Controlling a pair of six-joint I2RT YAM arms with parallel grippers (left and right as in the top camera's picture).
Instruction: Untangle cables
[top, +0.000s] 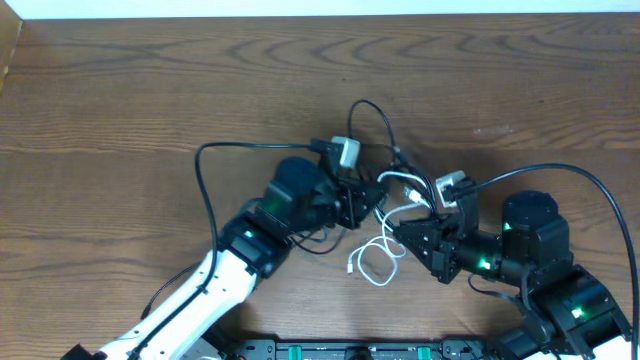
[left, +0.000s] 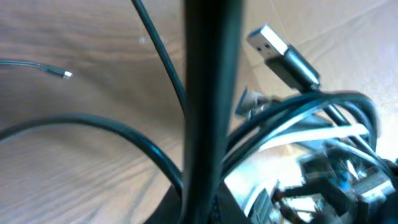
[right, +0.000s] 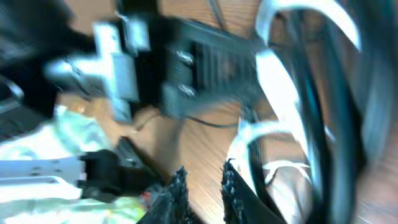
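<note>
Partly, left pincer (top: 372, 200) covers cables (top: 376, 266) on table (top: 150, 80)

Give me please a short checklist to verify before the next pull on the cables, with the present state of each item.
1. Left fingers shut at the tangle: ok.
2. What the left fingers pinch: cannot tell; the left wrist view is blurred.
3. Right fingers a little apart, only bare wood between them: ok for a new grasp.
4. Cables separated: not ok; black and white cords cross in a bundle between the two arms.
5. White cable has slack: ok; a loose loop hangs in the air from the tangle.
6. Wrist views sharp enough to aim: not ok; both are blurred.
</note>
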